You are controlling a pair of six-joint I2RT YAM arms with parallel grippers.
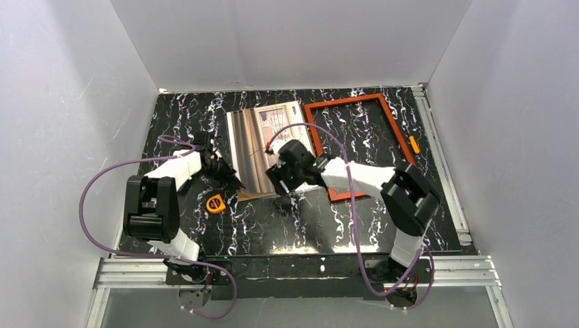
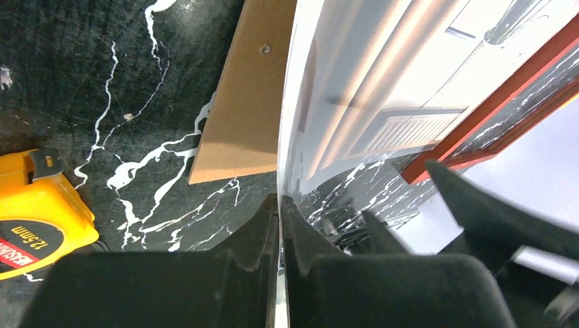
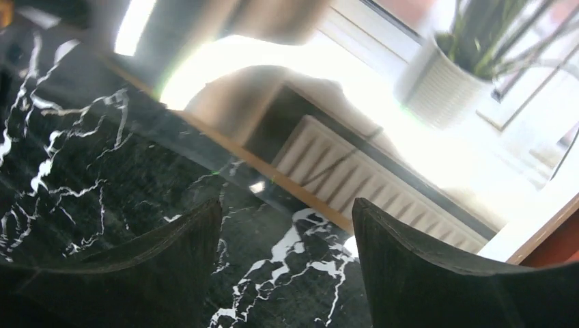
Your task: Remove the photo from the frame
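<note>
Photo: the photo (image 1: pixel 263 143) lies picture-side up on the table (image 1: pixel 307 229), left of centre, window and potted plant facing the ceiling.
Photo and frame: it sits just beside the frame (image 1: pixel 341 101), on that border's left. Whether the two touch at the far corner I cannot tell.
Left gripper: my left gripper (image 2: pixel 280 205) is pinched tight on the thin pale edge of the clear sheet over the photo at its near left side, fingers (image 2: pixel 256 236) pressed flat with no gap showing.
Under that edge: a brown board (image 2: pixel 246 102) pokes out below the print. I cannot tell whether it is joined to the print or lying loose.
Right gripper: my right gripper (image 3: pixel 287 205) hangs spread wide over the photo's near edge, holding nothing, with only marble and print between its fingers (image 3: pixel 410 263).
Step in hand: I judge the removal done in substance, so what remains is lifting the clear sheet off and taking the photo from the backing board.
Doing it well: I would lift the left side evenly, keep the sheet from bowing, and release only once the edge rests on the surface. The right fingers should stay off the glossy face, which is throwing strong glare.
What the frame holds: nothing; only dark marbled tabletop shows inside it.
Nearby: a yellow tape measure (image 1: pixel 216 203) sits near my left wrist, clear of the print.
</note>
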